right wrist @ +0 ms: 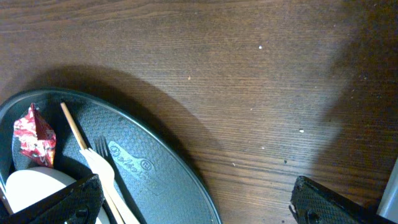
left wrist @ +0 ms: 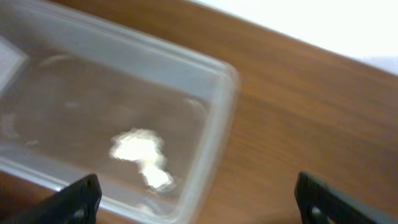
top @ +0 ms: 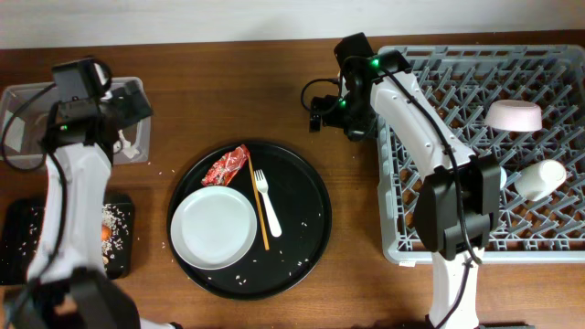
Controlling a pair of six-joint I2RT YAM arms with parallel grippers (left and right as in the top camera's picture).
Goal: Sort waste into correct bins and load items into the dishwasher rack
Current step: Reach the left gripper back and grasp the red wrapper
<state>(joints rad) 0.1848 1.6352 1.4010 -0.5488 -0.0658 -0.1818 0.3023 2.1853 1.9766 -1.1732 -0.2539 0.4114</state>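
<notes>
Wooden worktop (top: 274, 82), overhead: tub (top: 18, 96) under the left tool (top: 128, 123), rack (top: 393, 247) beside the right tool (top: 315, 105).

Left wrist: tool (left wrist: 199, 202) wide open, empty; paper (left wrist: 140, 155) in the tub (left wrist: 217, 74) ahead.

Right wrist: tool (right wrist: 199, 202) wide open, empty; wrapper (right wrist: 34, 134), stick (right wrist: 74, 130) and fork (right wrist: 99, 165) ahead, off to one side.

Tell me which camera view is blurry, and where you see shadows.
Left wrist view: blurred, with the clear tub and the crumpled white paper inside it smeared. Right wrist view: sharp, wood grain crisp; the round black tray throws a soft shadow on the table, and there is a darker shadow at upper right. Overhead view: sharp except for the blurred left arm, and evenly lit.
</notes>
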